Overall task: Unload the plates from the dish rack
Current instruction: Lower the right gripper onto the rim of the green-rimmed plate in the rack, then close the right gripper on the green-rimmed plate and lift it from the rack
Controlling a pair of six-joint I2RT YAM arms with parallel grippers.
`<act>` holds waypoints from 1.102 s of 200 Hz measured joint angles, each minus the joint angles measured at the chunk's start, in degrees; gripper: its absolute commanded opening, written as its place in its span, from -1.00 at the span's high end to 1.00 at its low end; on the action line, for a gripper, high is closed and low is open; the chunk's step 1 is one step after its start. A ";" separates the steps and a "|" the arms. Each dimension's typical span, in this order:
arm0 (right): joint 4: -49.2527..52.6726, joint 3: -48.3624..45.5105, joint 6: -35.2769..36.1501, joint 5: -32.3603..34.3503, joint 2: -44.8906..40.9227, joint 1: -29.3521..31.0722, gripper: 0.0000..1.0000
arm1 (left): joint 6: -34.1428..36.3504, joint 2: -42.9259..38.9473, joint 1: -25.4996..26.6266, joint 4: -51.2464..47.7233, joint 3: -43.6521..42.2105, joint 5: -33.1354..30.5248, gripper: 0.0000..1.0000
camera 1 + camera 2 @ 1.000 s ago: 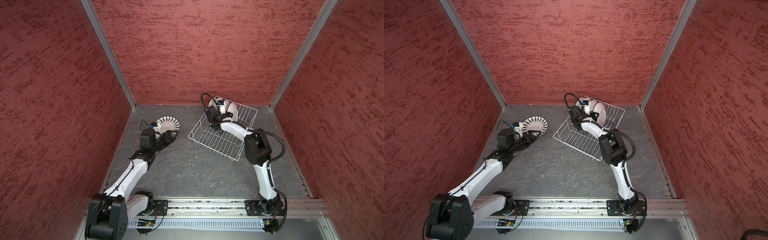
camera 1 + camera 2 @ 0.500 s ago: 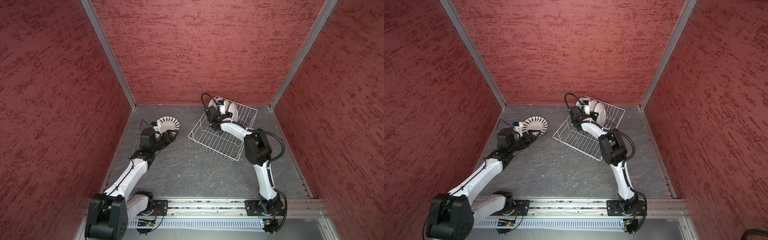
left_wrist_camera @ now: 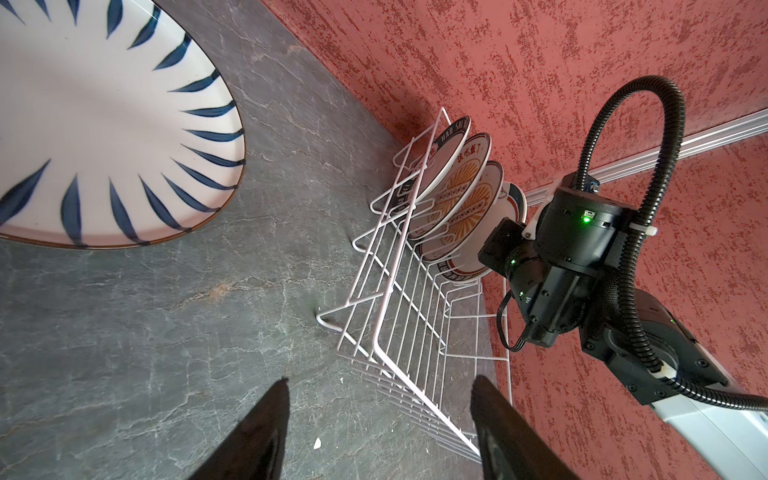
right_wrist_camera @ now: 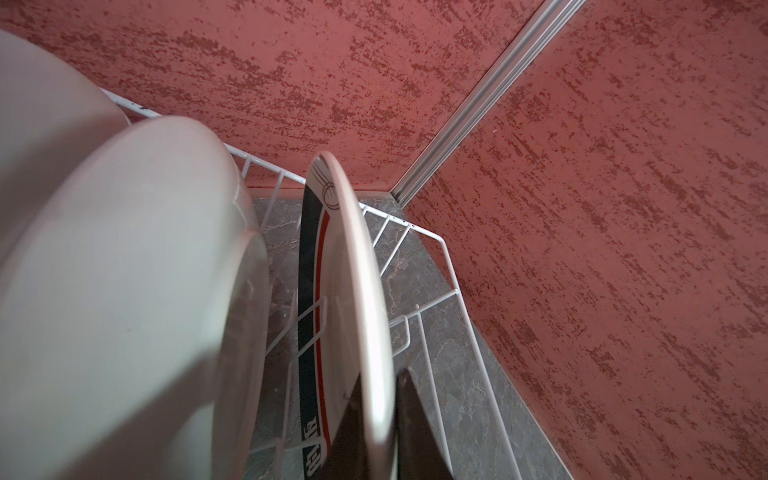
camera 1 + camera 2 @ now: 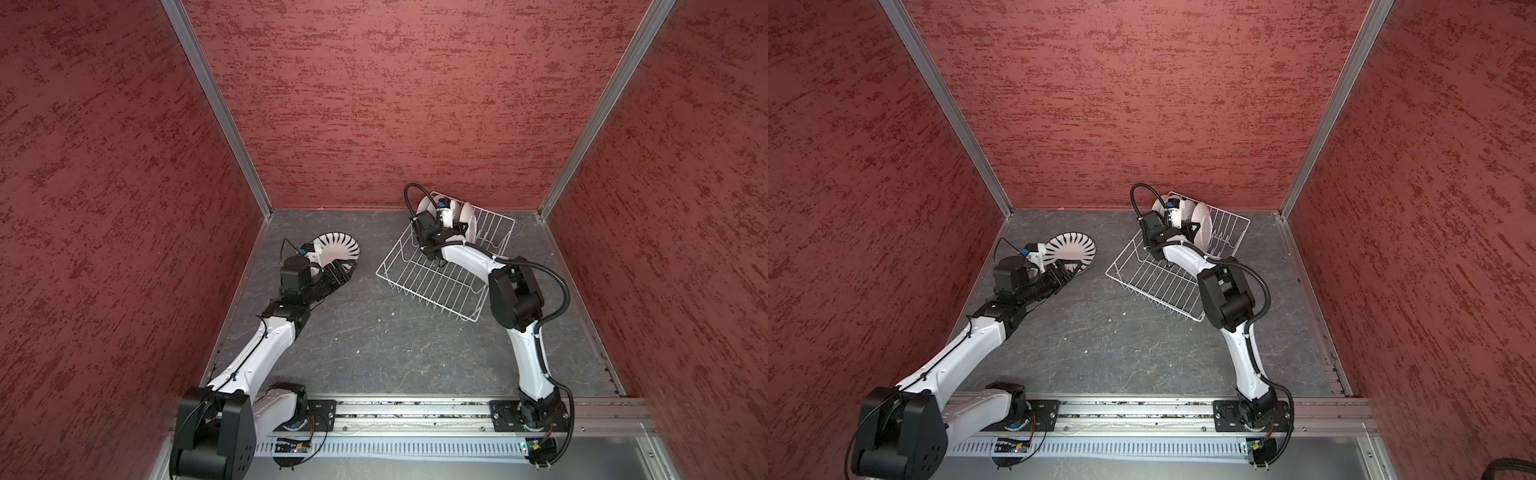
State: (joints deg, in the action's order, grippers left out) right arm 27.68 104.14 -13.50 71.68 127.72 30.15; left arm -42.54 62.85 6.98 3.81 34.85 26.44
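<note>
My right fingers (image 4: 417, 436) are pinched onto the rim of the banded plate (image 4: 353, 270), one on its dark-and-red lettered face and one on its plain back. That plate stands on edge between the prongs of the dish rack (image 4: 440, 266), the end one of its row. On its face side the white back of the next plate (image 4: 124, 270) sits close. The left wrist view shows four plates upright in the rack together, two of them sunburst plates (image 3: 465, 195). Out past the fingers, the rest of the rack's slots are bare wire, as both top views show (image 5: 436, 282) (image 5: 1158, 282). My left fingers (image 3: 503, 432) are spread wide with nothing between them, high over the grey surface (image 5: 374, 340). Below them the striped plate (image 5: 338, 245) lies flat, face up, on that surface. It is well apart from the rack, which lies further out ahead of those fingers.
</note>
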 measured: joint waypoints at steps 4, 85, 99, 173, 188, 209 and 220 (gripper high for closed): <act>0.02 0.00 -0.11 0.09 0.00 0.00 1.00 | 0.00 0.00 0.00 0.00 0.00 0.00 -0.38; -2.34 -0.02 2.69 3.54 0.24 0.15 1.00 | 0.48 -0.57 0.00 -0.57 0.00 0.00 -0.36; -3.10 -0.02 3.63 4.42 0.46 0.24 1.00 | 0.85 -0.83 0.00 -0.83 0.00 -0.02 -0.36; -12.57 -1.40 14.03 9.68 0.76 1.66 1.00 | 1.07 -1.27 0.00 -1.70 0.00 -0.15 -0.36; -19.58 -3.82 19.47 10.88 0.76 1.95 1.00 | 1.11 -1.66 0.00 -2.01 0.00 -0.17 -0.36; -37.44 -9.55 33.22 12.04 0.76 2.34 1.00 | 1.29 -2.25 -0.17 -2.40 0.00 -0.17 -0.36; -49.40 -12.04 42.71 12.33 1.05 2.47 1.00 | 1.29 -2.45 -0.24 -2.51 0.00 -0.17 -0.36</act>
State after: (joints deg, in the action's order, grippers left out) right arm -21.71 92.09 29.21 84.01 128.77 32.62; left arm -41.25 60.40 6.74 1.30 34.85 26.26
